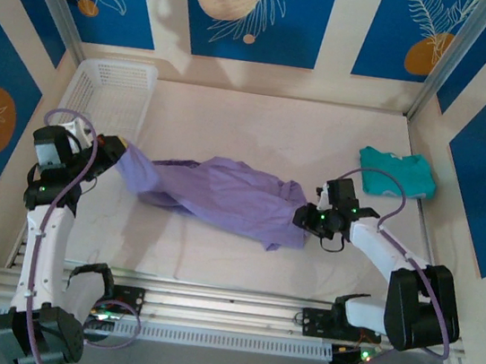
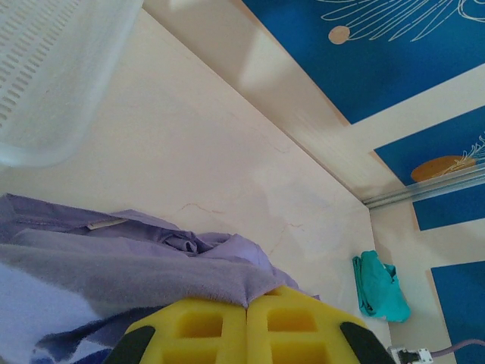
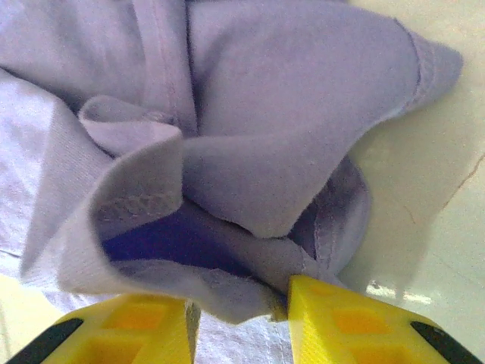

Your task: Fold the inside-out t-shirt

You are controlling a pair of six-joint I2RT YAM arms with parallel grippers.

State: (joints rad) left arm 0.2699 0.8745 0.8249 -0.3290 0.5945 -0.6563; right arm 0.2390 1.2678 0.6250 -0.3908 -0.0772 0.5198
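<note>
Lavender t-shirt lies in a rumpled band across the middle of the table, stretched between the two arms. Left gripper has its fingers pressed together on a pinch of cloth at the shirt's left end, near the basket. Right gripper sits at the right end, fingers spread, a hem fold between them. Teal garment lies apart, far right.
</note>
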